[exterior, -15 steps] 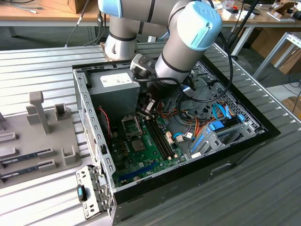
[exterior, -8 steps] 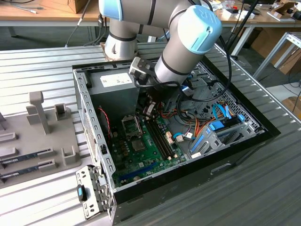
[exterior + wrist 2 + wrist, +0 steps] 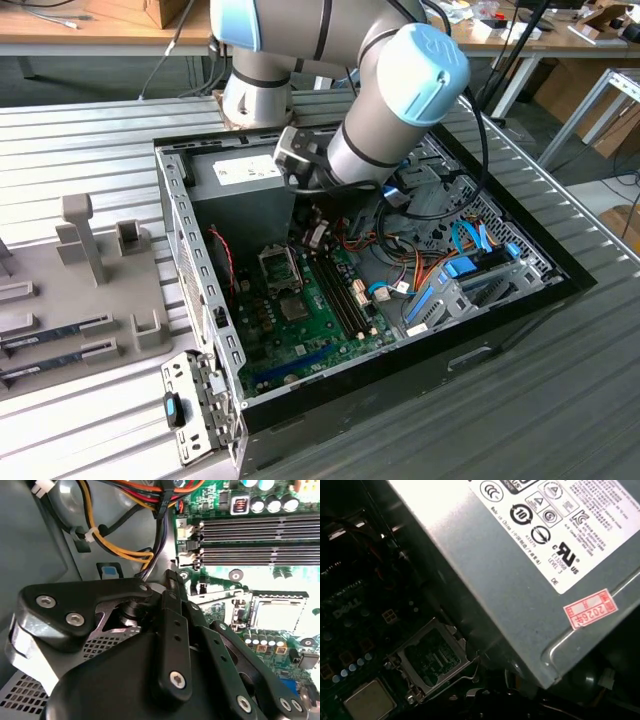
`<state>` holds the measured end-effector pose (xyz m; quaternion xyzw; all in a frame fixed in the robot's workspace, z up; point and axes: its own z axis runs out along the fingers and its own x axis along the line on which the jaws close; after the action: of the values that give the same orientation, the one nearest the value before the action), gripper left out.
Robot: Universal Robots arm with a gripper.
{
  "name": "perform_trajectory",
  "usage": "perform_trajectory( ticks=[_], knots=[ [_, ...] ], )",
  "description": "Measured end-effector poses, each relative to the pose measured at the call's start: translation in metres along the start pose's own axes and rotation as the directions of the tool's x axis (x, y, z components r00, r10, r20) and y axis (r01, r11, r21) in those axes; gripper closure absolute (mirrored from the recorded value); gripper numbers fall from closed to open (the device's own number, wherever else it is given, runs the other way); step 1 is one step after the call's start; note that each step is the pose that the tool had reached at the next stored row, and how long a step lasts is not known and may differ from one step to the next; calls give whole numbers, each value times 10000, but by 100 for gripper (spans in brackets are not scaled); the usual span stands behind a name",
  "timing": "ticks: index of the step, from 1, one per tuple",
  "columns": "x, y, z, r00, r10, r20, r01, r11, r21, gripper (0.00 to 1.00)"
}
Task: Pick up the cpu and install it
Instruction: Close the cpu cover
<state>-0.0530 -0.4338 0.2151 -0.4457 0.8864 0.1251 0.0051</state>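
Exterior high; wrist views close over motherboard (image 3: 218,611)

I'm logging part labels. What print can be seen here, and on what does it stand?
White label on the power-supply box: certification marks and fine print, left unquoted.
Red sticker on that box: a few digits, left unquoted.
Motherboard: faint pale lettering, too dim to read surely.

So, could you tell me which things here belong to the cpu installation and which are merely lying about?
Job in hand:
cpu; open socket frame beside it; arm reaching into the case.

Lying about:
power-supply box; orange and yellow cables; memory slots; memory sticks on the tray outside the case.
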Motion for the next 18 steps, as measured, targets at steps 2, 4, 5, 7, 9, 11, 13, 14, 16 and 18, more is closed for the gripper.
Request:
perform_trajectory(
  ticks=[2,4,5,7,9,11,13,14,16,18],
  knots=[
    [8,5,14,9999,-15,119,16,10000,-91,89],
    [20,13,34,9998,-24,196,27,9999,-148,89],
    [24,15,43,9998,-27,216,30,9999,-162,89],
    [31,11,62,9997,-31,244,35,9998,-183,89],
    [36,6,78,9997,-31,260,36,9998,-196,89],
    [40,2,95,9996,-33,279,39,9998,-210,89],
    [43,-1,113,9995,-36,298,43,9997,-224,89],
    [45,-3,122,9995,-37,305,44,9997,-230,89],
    [50,-3,137,9995,-38,322,46,9997,-244,89],
    [57,2,150,9994,-40,348,50,9996,-261,89]
  ],
)
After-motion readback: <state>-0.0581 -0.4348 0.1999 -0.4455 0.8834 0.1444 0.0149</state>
